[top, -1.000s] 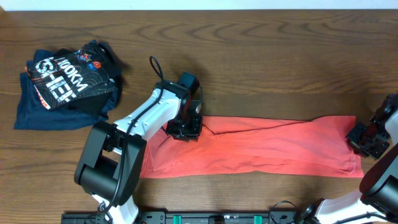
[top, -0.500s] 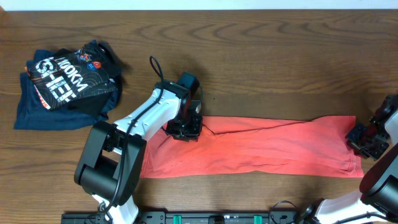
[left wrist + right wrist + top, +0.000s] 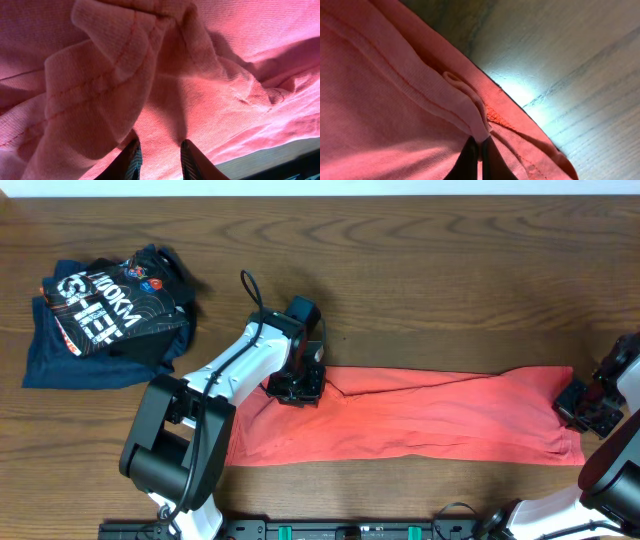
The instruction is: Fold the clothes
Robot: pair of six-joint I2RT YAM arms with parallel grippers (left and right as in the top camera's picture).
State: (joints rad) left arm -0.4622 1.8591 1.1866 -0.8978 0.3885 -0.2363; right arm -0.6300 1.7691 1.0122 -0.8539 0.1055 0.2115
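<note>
Coral shirt (image 3: pixel 420 415) lay stretched along the bench (image 3: pixel 450 280). My left gripper (image 3: pixel 295 388) sat on its bunched left end, jaws slightly apart; I couldn't tell if it gripped. My right gripper (image 3: pixel 585 408) pinched the right hem tight, likely to tension the fold.

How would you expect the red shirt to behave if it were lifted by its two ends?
Probably floppy: the red shirt lies in soft wrinkles, so it would likely sag between its ends. It seems thin and light, as a fold fits in the shut jaws of the right gripper. Its matte knit probably won't slip.
</note>
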